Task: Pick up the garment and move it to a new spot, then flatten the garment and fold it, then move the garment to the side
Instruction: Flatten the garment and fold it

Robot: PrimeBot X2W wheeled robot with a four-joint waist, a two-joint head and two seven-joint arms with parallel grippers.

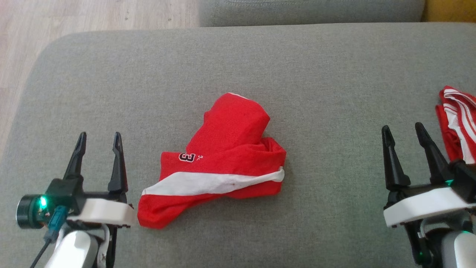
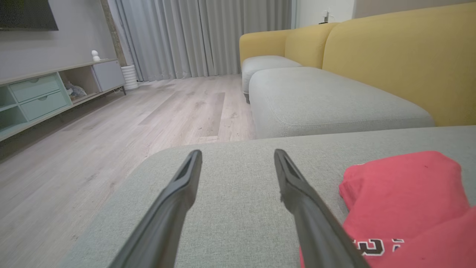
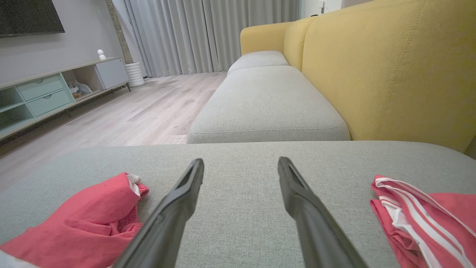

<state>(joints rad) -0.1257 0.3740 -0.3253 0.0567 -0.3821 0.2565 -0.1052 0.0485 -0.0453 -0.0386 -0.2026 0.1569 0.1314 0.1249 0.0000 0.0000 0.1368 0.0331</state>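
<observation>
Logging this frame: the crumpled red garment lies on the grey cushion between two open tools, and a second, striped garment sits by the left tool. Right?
Not quite: the striped garment sits by the right tool, not the left tool, as the head view shows. The crumpled red garment does lie on the grey cushion between two open tools.

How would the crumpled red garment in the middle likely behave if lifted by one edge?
Probably floppy: the red garment lies in soft folds, so it would likely drape and unfold. It seems light, being thin cloth. Pushed, it may bunch up on the woven grey cushion.
</observation>
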